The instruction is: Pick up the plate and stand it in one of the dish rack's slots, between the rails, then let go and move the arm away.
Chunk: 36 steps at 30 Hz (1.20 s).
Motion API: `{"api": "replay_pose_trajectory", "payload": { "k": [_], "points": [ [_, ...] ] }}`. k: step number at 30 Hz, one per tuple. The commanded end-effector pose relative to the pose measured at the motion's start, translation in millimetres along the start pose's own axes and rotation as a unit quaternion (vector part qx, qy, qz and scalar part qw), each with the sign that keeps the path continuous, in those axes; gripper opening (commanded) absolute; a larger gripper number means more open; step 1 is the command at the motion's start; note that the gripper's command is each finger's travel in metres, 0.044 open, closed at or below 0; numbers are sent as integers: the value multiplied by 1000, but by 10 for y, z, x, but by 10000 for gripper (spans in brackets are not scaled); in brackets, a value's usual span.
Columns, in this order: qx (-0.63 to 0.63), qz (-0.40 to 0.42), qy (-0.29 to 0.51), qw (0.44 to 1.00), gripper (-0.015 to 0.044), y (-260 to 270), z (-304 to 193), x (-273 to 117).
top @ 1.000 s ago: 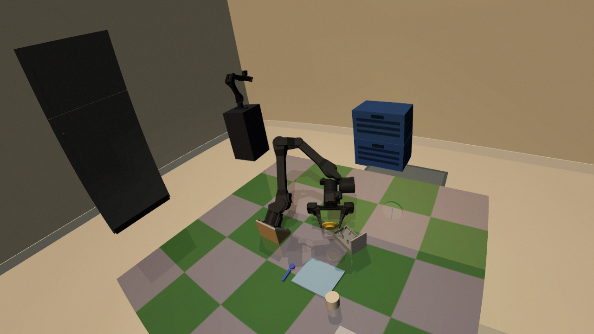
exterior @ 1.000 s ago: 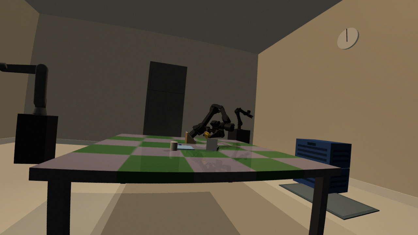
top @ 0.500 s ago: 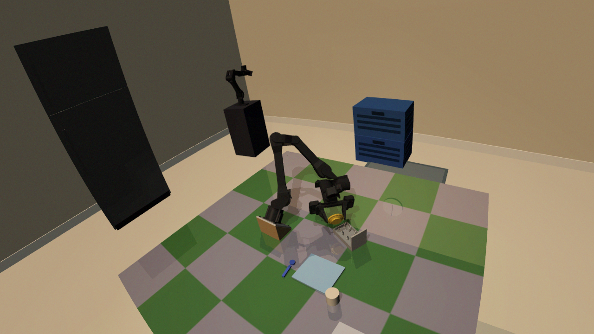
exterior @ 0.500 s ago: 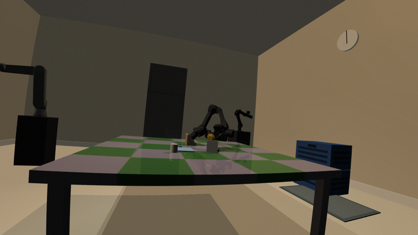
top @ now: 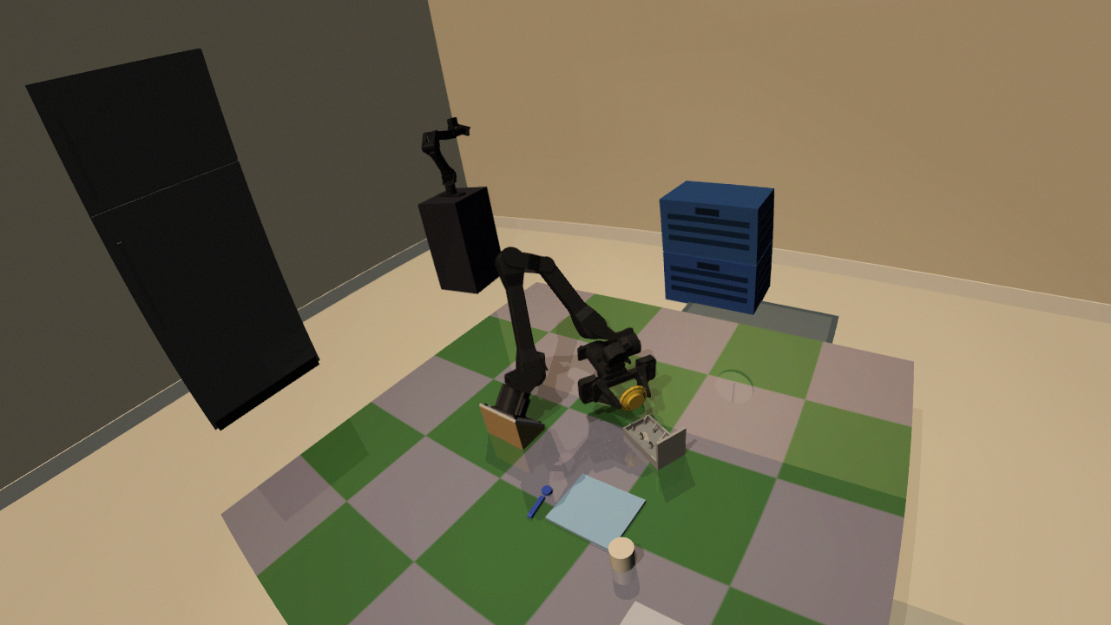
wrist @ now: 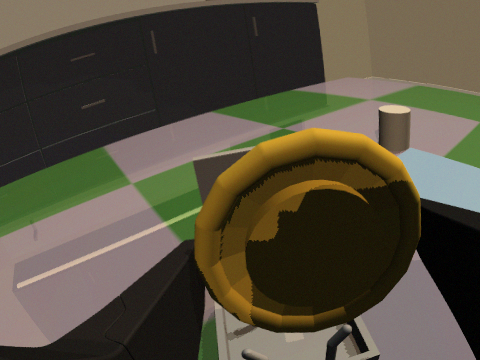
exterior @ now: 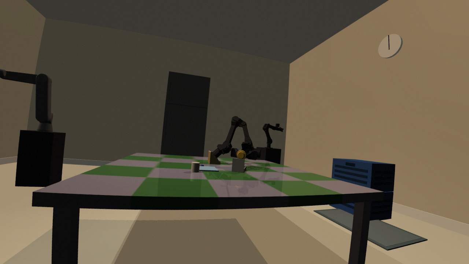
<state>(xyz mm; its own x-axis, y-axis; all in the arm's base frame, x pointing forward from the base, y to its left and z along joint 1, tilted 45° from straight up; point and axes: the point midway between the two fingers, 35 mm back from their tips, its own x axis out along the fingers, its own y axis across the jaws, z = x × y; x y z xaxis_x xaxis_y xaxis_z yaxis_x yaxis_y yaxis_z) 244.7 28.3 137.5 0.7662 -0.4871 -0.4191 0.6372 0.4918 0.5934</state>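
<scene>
A yellow round plate (top: 633,398) (exterior: 240,154) (wrist: 320,245) is held up off the table, tilted steeply. My gripper (top: 634,398) (wrist: 308,233) is shut on it, one finger at each side of the rim. The light grey dish rack (top: 671,448) (exterior: 238,165) (wrist: 372,345) stands on the table just beyond and below the plate, with short pegs inside and a tall panel at one end. In the wrist view the plate hides much of the rack; some pegs show below it.
A pale blue board (top: 595,511) (exterior: 208,168) (wrist: 445,172) lies near the rack, with a blue spoon-like thing (top: 539,502) beside it. A beige cylinder (top: 621,555) (exterior: 195,167) (wrist: 394,128) stands past the board. An orange-brown panel (top: 502,427) stands by the arm's base.
</scene>
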Motion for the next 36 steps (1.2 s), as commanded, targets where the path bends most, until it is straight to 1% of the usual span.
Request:
{"api": "replay_pose_trajectory", "payload": {
  "k": [1,4,14,28,36],
  "points": [
    [8,32,-27,999,0,17,9,-79],
    [13,49,-40,998,0,29,15,-127],
    [14,50,-41,998,0,31,11,-128],
    [15,51,-37,998,0,58,-249,75],
    [17,51,-37,998,0,59,-267,142]
  ]
}}
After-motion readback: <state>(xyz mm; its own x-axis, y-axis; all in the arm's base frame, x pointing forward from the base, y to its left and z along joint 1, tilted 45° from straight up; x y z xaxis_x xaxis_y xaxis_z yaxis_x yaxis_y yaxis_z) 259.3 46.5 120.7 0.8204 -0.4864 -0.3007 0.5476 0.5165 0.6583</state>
